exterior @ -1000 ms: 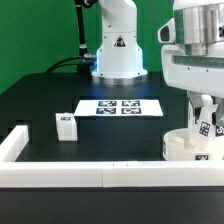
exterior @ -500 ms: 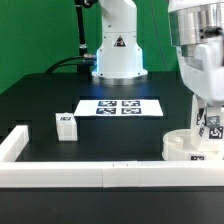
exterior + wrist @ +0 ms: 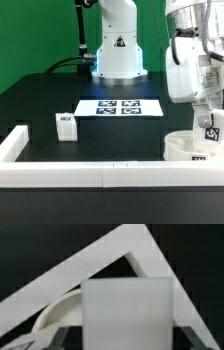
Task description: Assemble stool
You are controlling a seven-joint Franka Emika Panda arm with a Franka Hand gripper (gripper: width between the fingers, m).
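Note:
The round white seat (image 3: 183, 146) lies at the exterior view's right, by the front rail, with a small tag on its side. My gripper (image 3: 211, 122) is shut on a white tagged leg (image 3: 212, 133) and holds it upright in the seat's far-right part. In the wrist view the leg (image 3: 128, 308) fills the space between my two dark fingers (image 3: 64, 336), and the seat's curved edge (image 3: 52, 313) shows beside it. Another tagged leg (image 3: 66, 124) stands alone on the black table at the exterior view's left. A third leg stands on the seat beside the held one.
The marker board (image 3: 120, 107) lies flat in front of the arm's base (image 3: 118, 60). White border rails run along the front (image 3: 100, 176) and the left (image 3: 14, 146). In the wrist view the rails meet in a corner (image 3: 125, 249) beyond the leg.
My arm has turned and leaned above the seat. The held leg has stayed in nearly the same place. The seat has turned slightly; the loose leg has not moved.

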